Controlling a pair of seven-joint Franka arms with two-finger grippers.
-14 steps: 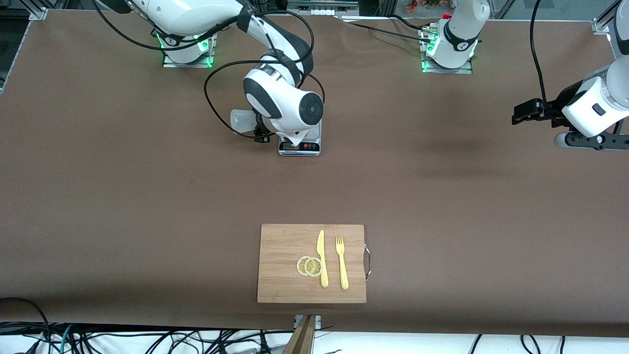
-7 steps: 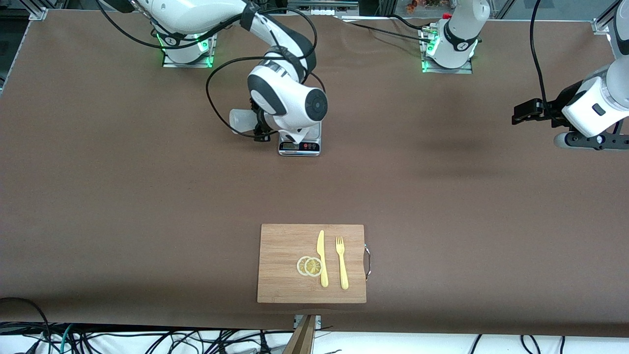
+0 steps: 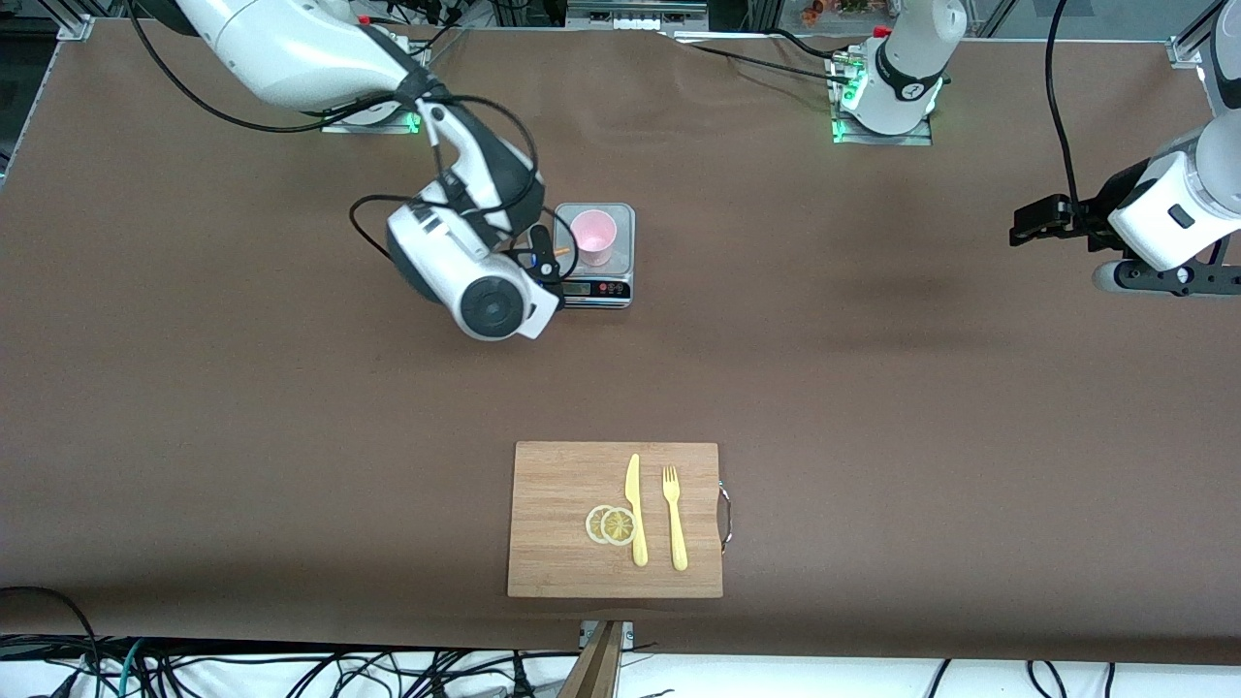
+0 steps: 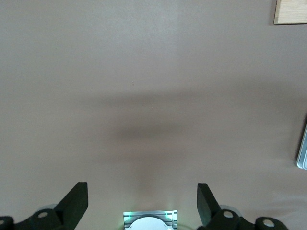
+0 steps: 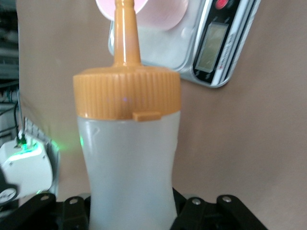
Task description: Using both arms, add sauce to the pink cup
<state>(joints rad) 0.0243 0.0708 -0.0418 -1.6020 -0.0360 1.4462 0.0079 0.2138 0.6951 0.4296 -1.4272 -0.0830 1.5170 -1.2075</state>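
The right gripper (image 3: 539,264) hung over the table just beside the scale (image 3: 593,287), toward the right arm's end, clamped shut on the sauce bottle (image 5: 128,158); in the right wrist view the bottle's whitish body sat between the black jaws, its orange-yellow cap (image 5: 127,92) and long nozzle pointing away from the gripper toward the pink cup (image 3: 592,236); the nozzle tip overlapped the cup's rim in that view, though whether it touched could not be told. The pink cup stood upright on the scale's platform, just ahead of the held bottle's nozzle. The left gripper (image 4: 142,201) waited over bare table at the left arm's end, well apart from the cup and scale, its fingers (image 4: 76,200) spread wide with nothing between them. A wooden cutting board (image 3: 562,562) lay nearer the front camera, well apart from both grippers; on it lay a yellow knife (image 3: 636,512), a yellow fork (image 3: 675,518) and two lemon slices (image 3: 611,524).
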